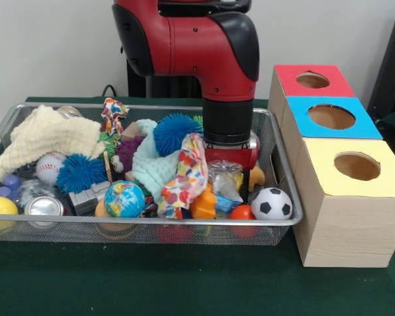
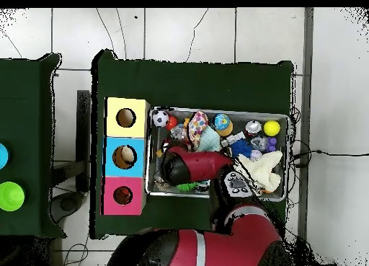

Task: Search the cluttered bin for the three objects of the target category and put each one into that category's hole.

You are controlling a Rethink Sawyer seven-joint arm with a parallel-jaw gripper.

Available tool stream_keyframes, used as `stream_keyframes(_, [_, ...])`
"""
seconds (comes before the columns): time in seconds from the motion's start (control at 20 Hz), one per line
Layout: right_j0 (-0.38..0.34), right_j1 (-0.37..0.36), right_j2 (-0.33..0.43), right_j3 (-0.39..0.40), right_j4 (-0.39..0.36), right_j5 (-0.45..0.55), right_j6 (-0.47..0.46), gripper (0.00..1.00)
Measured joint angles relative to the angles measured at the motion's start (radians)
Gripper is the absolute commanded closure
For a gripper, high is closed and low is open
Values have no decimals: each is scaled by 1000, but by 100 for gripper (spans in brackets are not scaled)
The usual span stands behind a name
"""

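The green-clothed table [image 1: 184, 289] is carrying a wire-mesh metal bin [image 1: 286, 197] crammed with toys, and just right of it a row of three wooden boxes with round holes is standing: a yellow-topped box [image 1: 342, 197] nearest, a blue-topped box [image 1: 316, 128] in the middle, a red-topped box [image 1: 286, 79] farthest. The red and black arm [image 1: 204, 46] is reaching straight down into the right part of the bin, its wrist hanging vertical over a crumpled clear plastic wrapper [image 1: 225, 179]. The gripper is sinking out of sight behind the clutter, so I cannot tell whether the jaws are parted or closed. Which category is being sought is not shown; balls seem likeliest, and a globe-printed ball [image 1: 124, 199], a black-and-white soccer ball [image 1: 272, 204] and a white baseball [image 1: 50, 167] are lying along the near and left side, apart from the arm. The risk, as I judge it, is snagging the multicoloured patterned cloth [image 1: 187, 172] draped just left of the wrist, dragging neighbours out with any lift.
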Motion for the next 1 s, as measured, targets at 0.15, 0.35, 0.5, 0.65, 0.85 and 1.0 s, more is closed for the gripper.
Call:
stream_keyframes(0.15, [0, -2, 9, 12, 0, 1, 0, 0])
stream_keyframes(0.35, [0, -2, 12, 16, 0, 0, 0, 0])
stream_keyframes(0.5, [0, -2, 12, 16, 0, 1, 0, 0])
stream_keyframes(0.65, [-1, -2, 14, 16, 0, 3, 0, 0])
stream_keyframes(0.85, [-7, -2, 21, 16, 0, 12, 0, 0])
stream_keyframes(1.0, [-2, -5, 19, 16, 0, 13, 0, 0])
